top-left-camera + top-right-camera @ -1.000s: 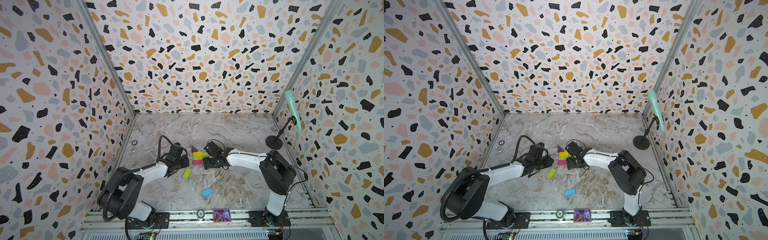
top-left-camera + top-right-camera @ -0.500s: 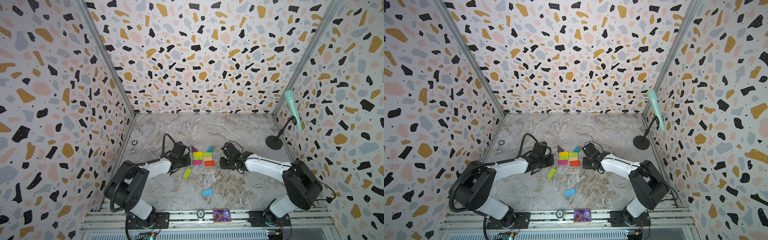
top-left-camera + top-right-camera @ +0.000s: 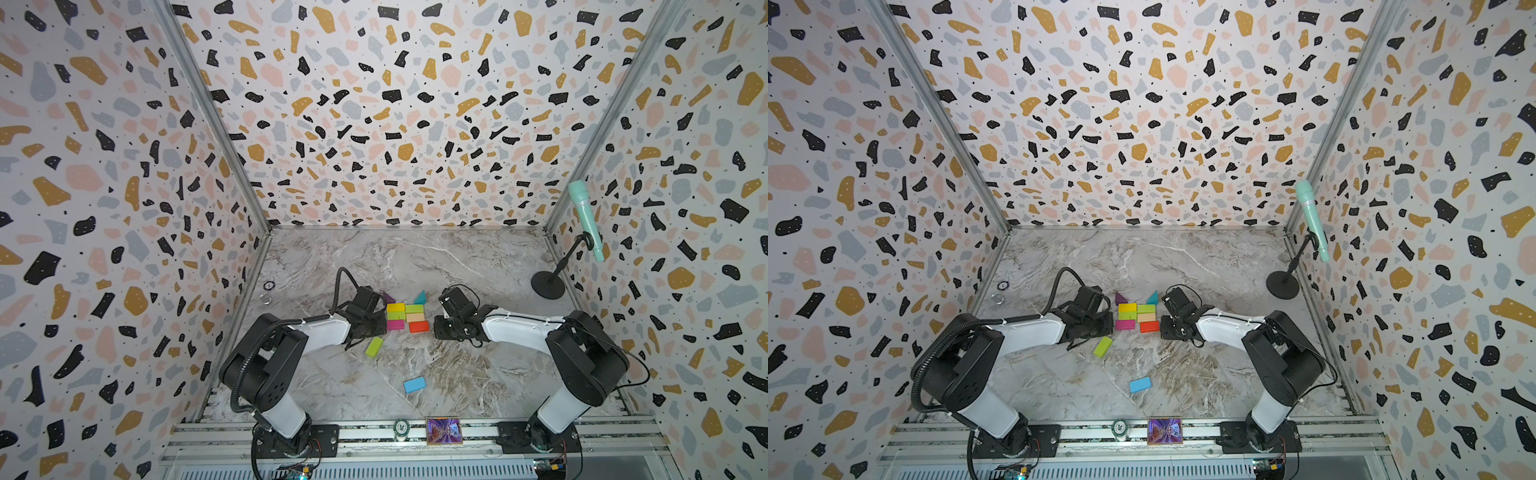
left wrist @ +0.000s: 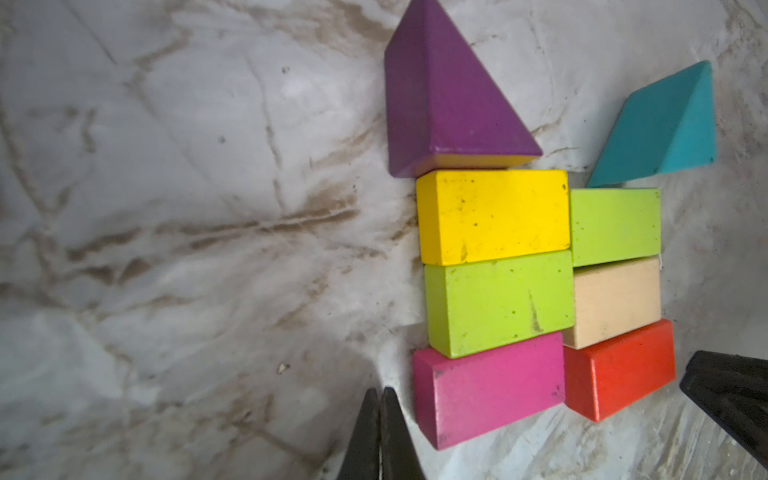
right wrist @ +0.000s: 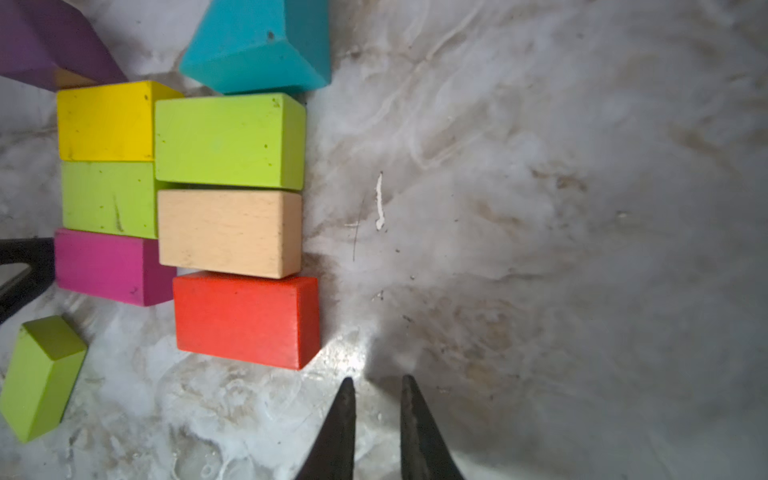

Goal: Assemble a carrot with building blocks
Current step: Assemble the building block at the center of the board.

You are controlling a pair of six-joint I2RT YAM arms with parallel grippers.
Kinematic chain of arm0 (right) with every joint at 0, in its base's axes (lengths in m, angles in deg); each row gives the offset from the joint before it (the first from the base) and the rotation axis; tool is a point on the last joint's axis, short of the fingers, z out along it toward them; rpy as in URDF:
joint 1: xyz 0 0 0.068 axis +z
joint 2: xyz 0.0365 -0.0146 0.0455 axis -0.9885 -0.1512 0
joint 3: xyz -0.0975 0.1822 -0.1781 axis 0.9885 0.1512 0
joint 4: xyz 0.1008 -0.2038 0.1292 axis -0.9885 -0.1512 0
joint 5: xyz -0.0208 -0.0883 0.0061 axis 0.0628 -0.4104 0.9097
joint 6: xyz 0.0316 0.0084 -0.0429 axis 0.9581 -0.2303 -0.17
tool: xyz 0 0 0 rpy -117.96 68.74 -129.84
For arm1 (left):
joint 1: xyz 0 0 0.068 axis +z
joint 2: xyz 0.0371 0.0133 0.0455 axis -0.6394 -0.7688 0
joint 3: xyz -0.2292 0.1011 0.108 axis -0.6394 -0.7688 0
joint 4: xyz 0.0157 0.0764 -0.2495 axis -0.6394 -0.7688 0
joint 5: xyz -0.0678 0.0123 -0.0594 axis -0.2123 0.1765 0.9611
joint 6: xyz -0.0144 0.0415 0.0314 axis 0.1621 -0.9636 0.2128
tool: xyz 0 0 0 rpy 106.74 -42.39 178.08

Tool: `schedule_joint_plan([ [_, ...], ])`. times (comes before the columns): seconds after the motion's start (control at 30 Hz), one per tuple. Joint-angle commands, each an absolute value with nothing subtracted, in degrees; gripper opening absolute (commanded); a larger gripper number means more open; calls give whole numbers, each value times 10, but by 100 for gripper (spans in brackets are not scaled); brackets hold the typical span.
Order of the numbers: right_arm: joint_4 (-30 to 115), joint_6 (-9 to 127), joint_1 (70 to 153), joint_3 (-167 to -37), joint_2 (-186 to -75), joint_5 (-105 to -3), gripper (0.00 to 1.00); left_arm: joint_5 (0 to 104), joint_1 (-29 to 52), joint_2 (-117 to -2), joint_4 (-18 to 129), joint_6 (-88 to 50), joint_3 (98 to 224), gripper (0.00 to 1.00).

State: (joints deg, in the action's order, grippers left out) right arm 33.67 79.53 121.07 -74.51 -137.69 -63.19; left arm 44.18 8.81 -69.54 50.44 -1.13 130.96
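The right arm has drawn back from the carrot [image 3: 405,318] compared with a second ago, when it was crowding over it, while the left arm has moved in closer, and its blocks are now lying uncovered in the middle of the bench [image 3: 457,257]. Six rectangular blocks are forming the two-wide body. The purple triangle [image 4: 449,104] is touching the yellow block [image 4: 490,216] at the far end, while the teal triangle [image 4: 656,129] is sitting tilted and seems to meet the far green block [image 4: 615,226] only by a corner. The red block [image 4: 619,370] is sticking out a little to the right, so I am judging that one more gentle squaring push is needed. For the tip, the loose lime green block [image 3: 374,346] and the light blue block [image 3: 414,385] are waiting apart on the near side. Each should be gripped across its narrow sides and set centred against the near end. The left claw [image 4: 380,395] is pressing its tips fully together, holding nothing, just left of the magenta block [image 4: 486,386] without touching. The right claw [image 5: 376,386] is showing only a thin slit, also empty, just beside the red block's near right corner.
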Motion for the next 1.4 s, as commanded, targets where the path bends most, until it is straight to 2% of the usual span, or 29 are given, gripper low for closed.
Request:
schedule_joint_plan([
  [0.0, 352, 802, 1216, -753, -1383, -622, 21, 433, 84, -711, 490, -19, 1314, 7],
  [1.37, 386, 828, 1218, -772, -1419, -600, 21, 434, 67, -745, 487, -19, 1344, 5],
])
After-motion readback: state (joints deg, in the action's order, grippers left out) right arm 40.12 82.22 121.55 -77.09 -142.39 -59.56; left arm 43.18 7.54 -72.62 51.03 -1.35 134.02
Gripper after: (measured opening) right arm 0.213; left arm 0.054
